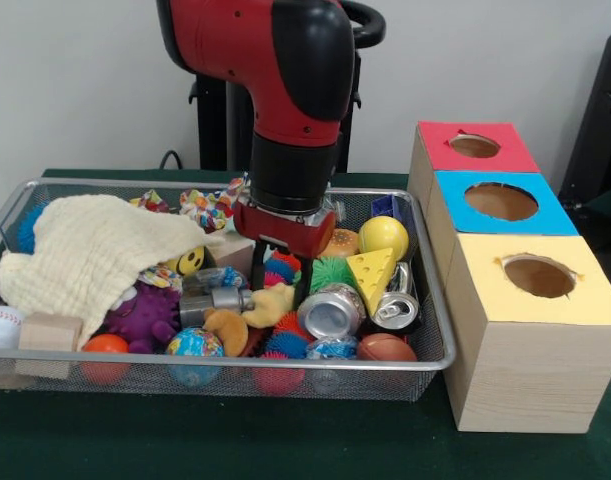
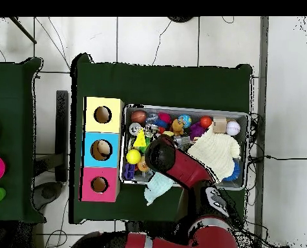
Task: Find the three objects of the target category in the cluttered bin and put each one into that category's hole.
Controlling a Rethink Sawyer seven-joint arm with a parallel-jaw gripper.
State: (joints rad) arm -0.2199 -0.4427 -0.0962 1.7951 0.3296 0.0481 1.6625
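Green cloth covers my table; the wire-mesh bin [image 1: 430, 362] sits left of the red-faced hole [image 1: 474, 146]. My gripper [image 1: 281, 278] is down among toys, its fingers apart.

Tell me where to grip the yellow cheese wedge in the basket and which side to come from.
Probably from above, closing across the cheese wedge's two flat, holed faces near its wide upper end. It leans among a crushed can, a green spiky ball and a yellow ball, so its sides look crowded while its top is clear.
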